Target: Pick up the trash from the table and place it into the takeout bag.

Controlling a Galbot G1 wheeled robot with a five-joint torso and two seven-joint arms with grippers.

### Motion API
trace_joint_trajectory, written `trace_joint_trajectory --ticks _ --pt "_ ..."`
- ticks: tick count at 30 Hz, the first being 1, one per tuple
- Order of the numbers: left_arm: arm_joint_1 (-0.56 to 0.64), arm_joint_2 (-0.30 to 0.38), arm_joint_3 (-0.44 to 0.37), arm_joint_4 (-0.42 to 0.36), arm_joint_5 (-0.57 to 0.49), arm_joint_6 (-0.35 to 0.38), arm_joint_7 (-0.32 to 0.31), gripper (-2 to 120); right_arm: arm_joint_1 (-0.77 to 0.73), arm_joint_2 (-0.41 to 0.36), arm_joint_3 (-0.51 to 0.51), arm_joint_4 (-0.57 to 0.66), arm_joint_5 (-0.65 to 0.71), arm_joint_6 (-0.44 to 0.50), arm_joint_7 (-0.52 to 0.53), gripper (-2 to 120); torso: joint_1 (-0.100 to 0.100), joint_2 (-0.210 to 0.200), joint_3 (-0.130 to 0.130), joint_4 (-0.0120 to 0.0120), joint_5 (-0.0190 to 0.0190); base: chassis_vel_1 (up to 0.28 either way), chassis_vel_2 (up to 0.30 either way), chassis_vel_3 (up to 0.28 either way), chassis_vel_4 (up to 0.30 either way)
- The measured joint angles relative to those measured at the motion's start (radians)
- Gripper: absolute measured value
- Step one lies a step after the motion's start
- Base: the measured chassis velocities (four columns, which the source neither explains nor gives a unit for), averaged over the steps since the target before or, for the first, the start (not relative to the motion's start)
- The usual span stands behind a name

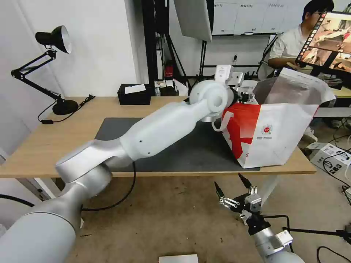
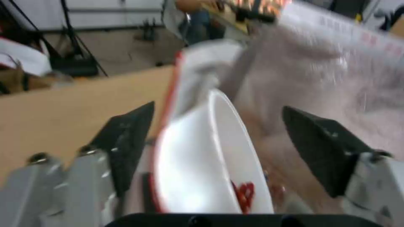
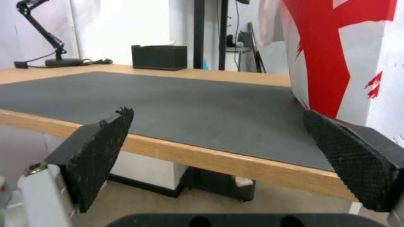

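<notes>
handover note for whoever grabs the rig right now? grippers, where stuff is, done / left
Left gripper: open, at the mouth of the takeout bag, white bowl tilted on edge between its fingers, not clamped.
Right gripper: open, idle, parked below the front edge of the table.
Bag stands at the right end of the dark mat.
Black tissue box at the back of the table; not trash.
Done: the bowl appears to be going into the bag.
Left: check the bowl has dropped fully inside. The bag's contents are hidden, so verify the other trash is in.

We see the large red-and-white takeout bag with silver foil lining (image 1: 278, 135) standing open on the dark grey mat of the light-wood table (image 1: 47, 146); a tilted white round bowl (image 2: 202, 164) sits at its mouth.
</notes>
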State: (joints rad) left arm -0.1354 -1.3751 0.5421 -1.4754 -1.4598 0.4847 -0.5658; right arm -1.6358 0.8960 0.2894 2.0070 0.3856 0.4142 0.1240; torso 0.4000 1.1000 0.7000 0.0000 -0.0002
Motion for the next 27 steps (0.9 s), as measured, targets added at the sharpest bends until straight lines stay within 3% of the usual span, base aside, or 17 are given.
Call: trace_joint_trajectory --ticks 4,6,9,10,11,14,15,19,20,23,27 --pt "0.004 0.102 -0.025 -0.085 0.010 -0.038 -0.002 99 0.000 0.000 0.000 0.000 0.000 0.000 0.000 100 0.000 0.000 0.000 0.0000 -0.0001 0.000 0.000 0.000 0.000" --pt "0.023 0.182 -0.050 -0.147 0.016 -0.053 -0.004 100 0.000 0.000 0.000 0.000 0.000 0.000 0.000 100 0.000 0.000 0.000 0.0001 -0.0003 0.000 0.000 0.000 0.000" --pt "0.049 0.237 -0.064 -0.190 0.031 -0.073 -0.002 100 0.000 0.000 0.000 0.000 0.000 0.000 0.000 100 0.000 0.000 0.000 0.0000 -0.0002 0.000 0.000 0.000 0.000" --pt "0.108 0.331 -0.088 -0.257 0.063 -0.103 0.010 100 0.000 0.000 0.000 0.000 0.000 0.000 0.000 100 0.000 0.000 0.000 -0.0005 -0.0003 0.000 0.000 0.000 0.000" --pt "0.108 0.331 -0.088 -0.257 0.063 -0.103 0.010 100 0.000 0.000 0.000 0.000 0.000 0.000 0.000 100 0.000 0.000 0.000 -0.0005 -0.0003 0.000 0.000 0.000 0.000" --pt "0.264 0.490 -0.166 -0.371 0.137 -0.146 0.034 100 0.000 0.000 0.000 0.000 0.000 0.000 0.000 100 0.000 0.000 0.000 0.0008 -0.0009 0.000 0.000 0.000 0.000" --pt "0.264 0.490 -0.166 -0.371 0.137 -0.146 0.034 100 0.000 0.000 0.000 0.000 0.000 0.000 0.000 100 0.000 0.000 0.000 0.0008 -0.0009 0.000 0.000 0.000 0.000" --pt "0.526 0.642 -0.344 -0.475 0.266 -0.243 0.085 100 0.000 0.000 0.000 0.000 0.000 0.000 0.000 100 0.000 0.000 0.000 0.0001 -0.0007 0.000 0.000 0.000 0.000" --pt "0.526 0.642 -0.344 -0.475 0.266 -0.243 0.085 100 0.000 0.000 0.000 0.000 0.000 0.000 0.000 100 0.000 0.000 0.000 0.0001 -0.0007 0.000 0.000 0.000 0.000" --pt "0.759 0.708 -0.516 -0.516 0.365 -0.313 0.099 100 0.000 0.000 0.000 0.000 0.000 0.000 0.000 100 0.000 0.000 0.000 0.0002 -0.0006 0.000 0.000 0.000 0.000" --pt "0.873 0.728 -0.598 -0.529 0.441 -0.362 0.106 100 0.000 0.000 0.000 0.000 0.000 0.000 0.000 100 0.000 0.000 0.000 0.0003 0.0000 0.000 0.000 0.000 0.000"
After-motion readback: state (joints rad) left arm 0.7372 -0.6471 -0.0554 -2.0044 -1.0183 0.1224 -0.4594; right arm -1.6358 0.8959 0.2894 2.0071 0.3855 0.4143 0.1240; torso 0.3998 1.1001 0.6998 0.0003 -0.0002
